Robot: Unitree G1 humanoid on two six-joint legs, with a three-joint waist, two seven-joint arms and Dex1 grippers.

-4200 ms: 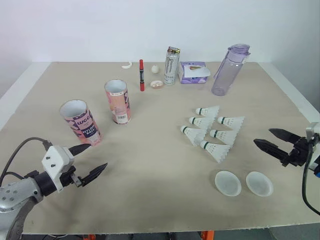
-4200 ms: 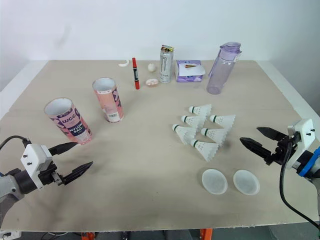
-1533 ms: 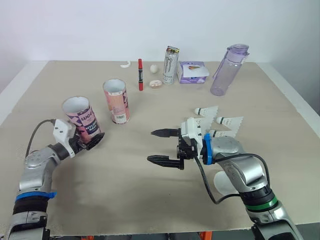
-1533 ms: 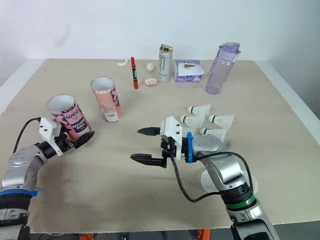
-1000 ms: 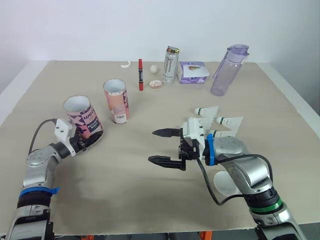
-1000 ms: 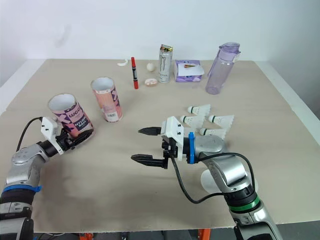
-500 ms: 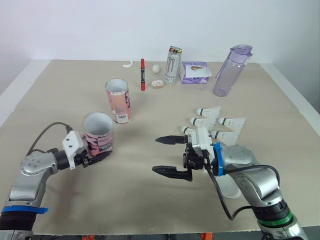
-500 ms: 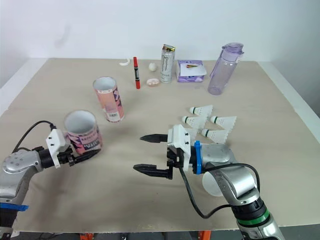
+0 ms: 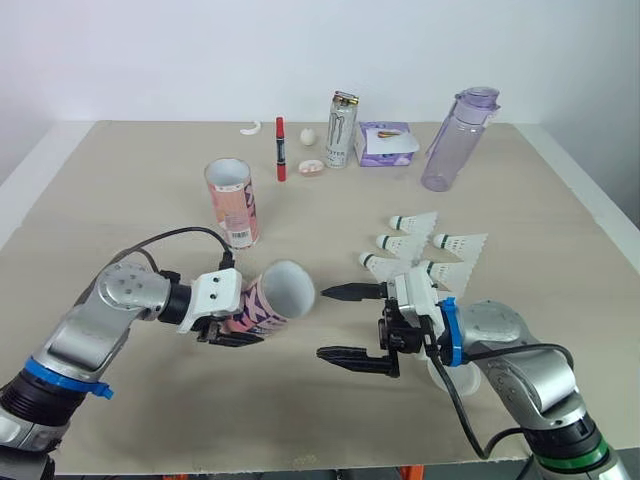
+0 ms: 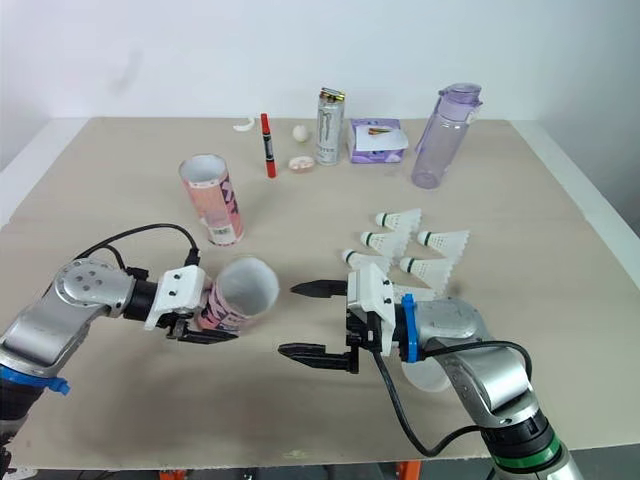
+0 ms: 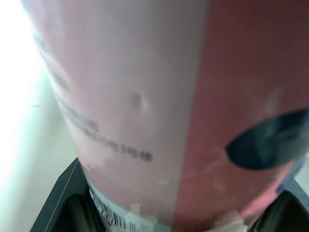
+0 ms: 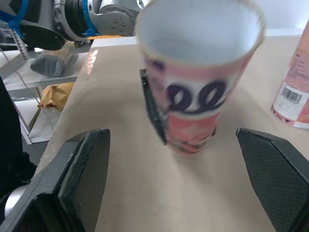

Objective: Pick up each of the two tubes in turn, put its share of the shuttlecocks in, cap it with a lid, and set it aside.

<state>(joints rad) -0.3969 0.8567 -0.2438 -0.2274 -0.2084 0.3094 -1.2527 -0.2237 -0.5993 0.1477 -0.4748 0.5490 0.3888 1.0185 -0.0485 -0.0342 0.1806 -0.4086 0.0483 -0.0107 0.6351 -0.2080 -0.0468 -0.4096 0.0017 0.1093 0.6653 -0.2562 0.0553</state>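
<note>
My left gripper (image 9: 232, 317) is shut on a pink and purple tube (image 9: 268, 301), held tilted on its side above the table with its open mouth facing my right gripper. That tube (image 12: 200, 92) faces the right wrist camera and its pink wall (image 11: 159, 96) fills the left wrist view. My right gripper (image 9: 345, 323) stands open just right of the tube's mouth, empty. A second pink tube (image 9: 232, 201) stands upright behind. Several white shuttlecocks (image 9: 425, 244) lie beyond my right gripper. A translucent lid (image 10: 428, 374) shows partly under my right arm.
Along the far edge stand a red marker (image 9: 282, 149), a drinks can (image 9: 343, 131), a purple tissue pack (image 9: 387, 144), a clear purple bottle (image 9: 455, 140) and some small white and pink bits (image 9: 312, 166).
My left gripper has carried the tube right toward the table's middle and tipped it from upright onto its side. My right gripper has moved far left from the right edge toward the table's middle.
</note>
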